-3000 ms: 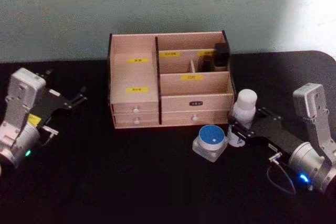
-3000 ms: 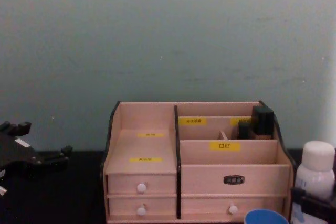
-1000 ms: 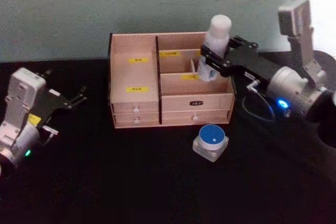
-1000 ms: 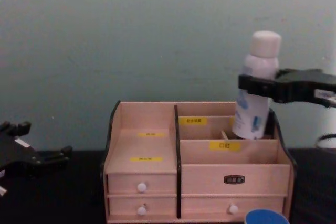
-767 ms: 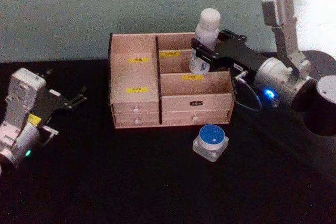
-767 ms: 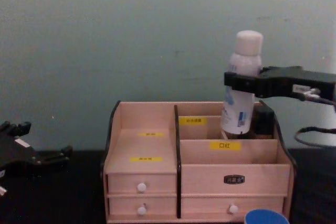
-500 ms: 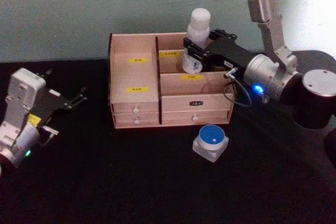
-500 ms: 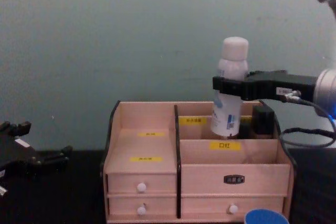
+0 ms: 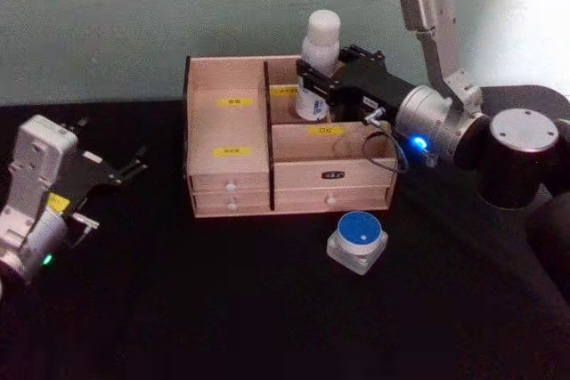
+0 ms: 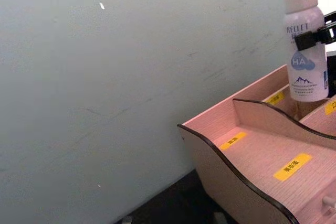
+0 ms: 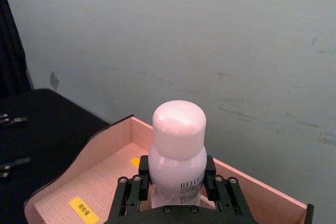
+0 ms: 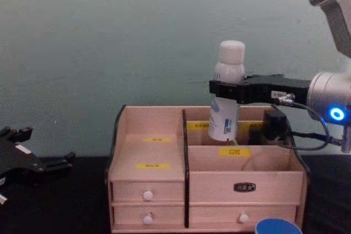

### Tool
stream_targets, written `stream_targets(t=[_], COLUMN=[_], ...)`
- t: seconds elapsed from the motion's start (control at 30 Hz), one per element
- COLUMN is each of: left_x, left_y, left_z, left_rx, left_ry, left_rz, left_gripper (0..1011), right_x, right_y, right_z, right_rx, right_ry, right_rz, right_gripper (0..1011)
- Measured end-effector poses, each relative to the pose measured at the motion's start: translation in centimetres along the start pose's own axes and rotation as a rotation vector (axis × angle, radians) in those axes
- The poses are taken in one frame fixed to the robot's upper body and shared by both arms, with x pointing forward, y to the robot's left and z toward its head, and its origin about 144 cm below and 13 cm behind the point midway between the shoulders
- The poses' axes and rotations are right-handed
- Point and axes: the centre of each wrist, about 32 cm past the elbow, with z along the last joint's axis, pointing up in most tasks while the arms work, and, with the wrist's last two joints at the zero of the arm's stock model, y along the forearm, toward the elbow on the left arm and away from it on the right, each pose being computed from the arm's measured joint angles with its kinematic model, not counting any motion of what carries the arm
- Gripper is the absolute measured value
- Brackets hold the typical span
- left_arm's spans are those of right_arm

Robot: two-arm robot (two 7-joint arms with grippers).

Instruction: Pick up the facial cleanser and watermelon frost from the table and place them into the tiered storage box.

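Over the rear right compartment of the tiered storage box (image 9: 227,131) hangs the facial cleanser (image 9: 319,68) — a tall white bottle with a rounded white cap, upright. Its base sits lower than the box's top rim; whether it touches the compartment floor cannot be told. The left wrist view gives the print plainly: "RELLET" in grey capitals near the shoulder, a pale-blue mark with "HA" below it, then a small dark mountain drawing and finer lines too small to read.

The right gripper (image 9: 313,79) reaches in from the right, its black fingers (image 11: 131,192) pinching the bottle at mid-body, one on each side.

Beside the bottle, in the box's far right corner, stand some dark items (image 12: 271,124). The box is pale wood with dark edges, yellow labels whose characters are too small to read, and white-knobbed drawers with a small dark plate on one front.

On the black table (image 9: 223,309), just before the box's right end, sits the watermelon frost (image 9: 357,239) — a squat clear jar with a round blue lid.

Well apart at the table's left, the left gripper (image 9: 109,147) rests with its fingers spread and holds nothing.
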Motion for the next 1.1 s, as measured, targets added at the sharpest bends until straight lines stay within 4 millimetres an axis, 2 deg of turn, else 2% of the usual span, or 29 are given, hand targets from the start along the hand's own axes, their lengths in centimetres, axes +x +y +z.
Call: stream_targets(t=[0.67,1.1], left_x=[0.0,0.0], left_y=[0.0,0.0], left_z=[0.0,0.0], left_rx=[0.0,0.0], left_ry=[0.0,0.0], left_rz=[0.0,0.0], left_gripper=[1001,1001], right_x=[-0.1,-0.4], right_y=[1.4,1.9], right_z=[-0.8,-2.1], right_rx=[-0.006,-0.051], right_ry=[0.009,0.009], right_rz=[-0.004,-0.009], right_gripper=[596,596])
